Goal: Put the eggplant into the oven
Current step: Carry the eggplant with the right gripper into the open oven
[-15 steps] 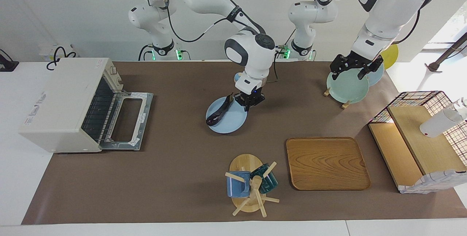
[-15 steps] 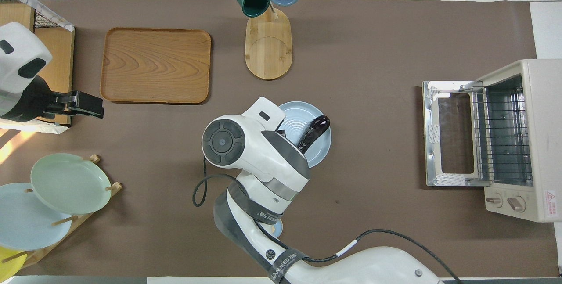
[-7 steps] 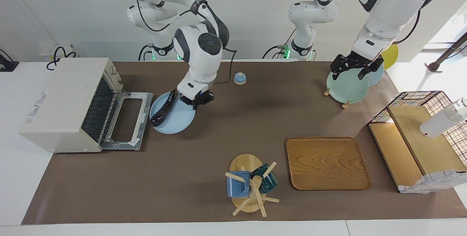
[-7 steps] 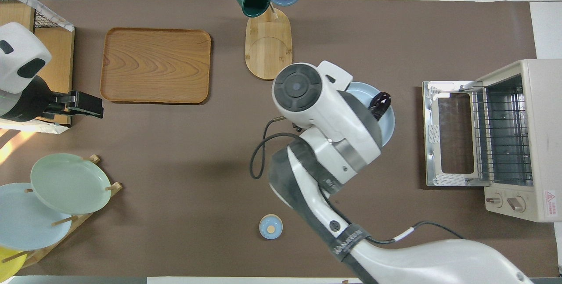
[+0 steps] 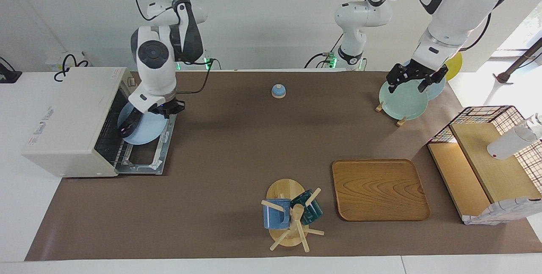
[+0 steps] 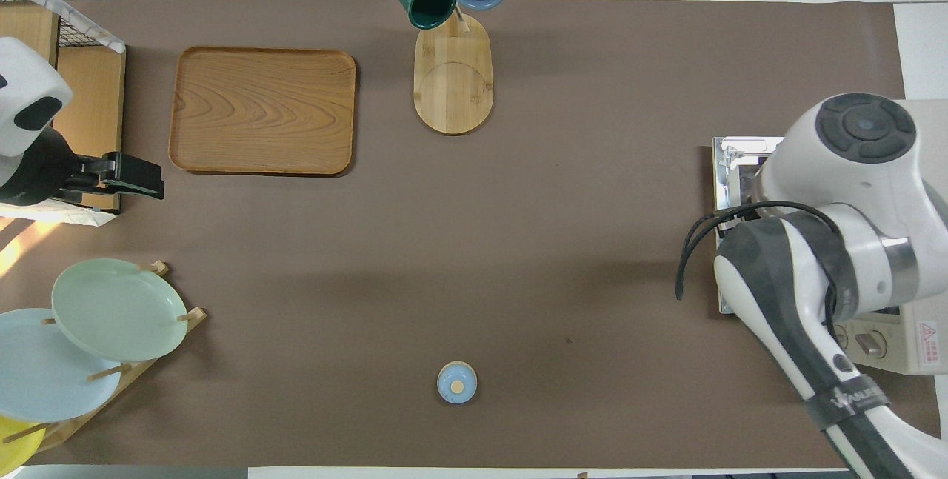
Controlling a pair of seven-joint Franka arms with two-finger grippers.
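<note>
The off-white oven (image 5: 70,115) stands at the right arm's end of the table with its glass door (image 5: 146,159) dropped open. My right gripper (image 5: 164,109) is shut on the rim of a light blue plate (image 5: 146,132) and holds it over the open door, at the oven's mouth. The dark purple eggplant (image 5: 127,125) lies on the plate's edge nearest the oven's opening. In the overhead view my right arm (image 6: 852,190) hides the plate and the eggplant; only part of the oven (image 6: 922,349) shows. My left gripper (image 5: 414,81) waits high between the plate rack and the wooden tray.
A small blue bell (image 5: 278,91) sits near the robots at mid-table. A mug tree (image 5: 292,214) with two mugs and a wooden tray (image 5: 380,189) lie farther out. A mint plate (image 5: 402,101) stands in the rack; a wire-mesh shelf (image 5: 487,159) is at the left arm's end.
My right gripper has carried the blue plate with the eggplant from mid-table to the open oven door. The left arm has barely moved.
</note>
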